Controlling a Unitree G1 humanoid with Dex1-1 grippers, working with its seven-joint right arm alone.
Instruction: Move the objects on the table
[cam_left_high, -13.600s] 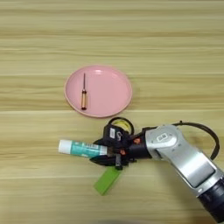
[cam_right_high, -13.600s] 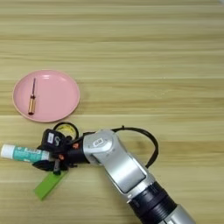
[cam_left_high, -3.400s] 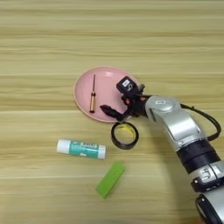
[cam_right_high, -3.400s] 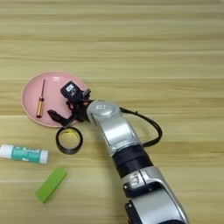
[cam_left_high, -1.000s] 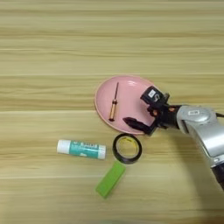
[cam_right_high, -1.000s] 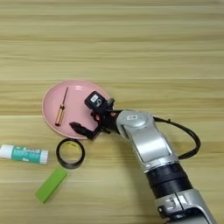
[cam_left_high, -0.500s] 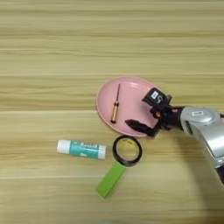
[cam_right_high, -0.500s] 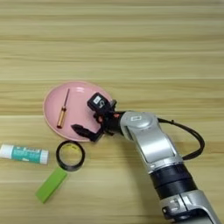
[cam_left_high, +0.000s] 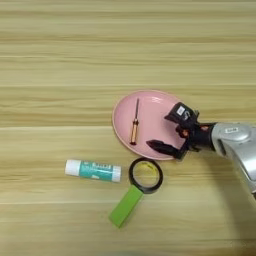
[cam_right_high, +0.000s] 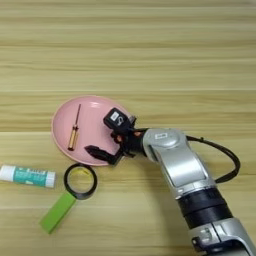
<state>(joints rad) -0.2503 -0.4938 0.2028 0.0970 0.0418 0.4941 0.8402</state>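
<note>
While the broad wooden table (cam_left_high: 60, 60) fills both views, the scene is set out as follows.

Right gripper (cam_right_high: 106, 135): reached in from the right at the right rim of the pink plate; the two black fingers are spread apart, one above the rim and one lying low at the plate's near edge. The rim itself is not pinched.

Pink plate (cam_left_high: 150, 107): laid flat near the table's middle, with its near rim just beside the tape ring.

Screwdriver (cam_left_high: 134, 124): laid inside the plate on its left part, orange handle toward the near edge, thin shaft pointing away.

Tape ring (cam_left_high: 145, 175): black with yellow inside, laid flat on the wood.

White tube (cam_left_high: 93, 170): teal-labelled, laid on its side left of the ring.

Green block (cam_left_high: 126, 206): laid slantwise, its upper end touching the ring.
</note>
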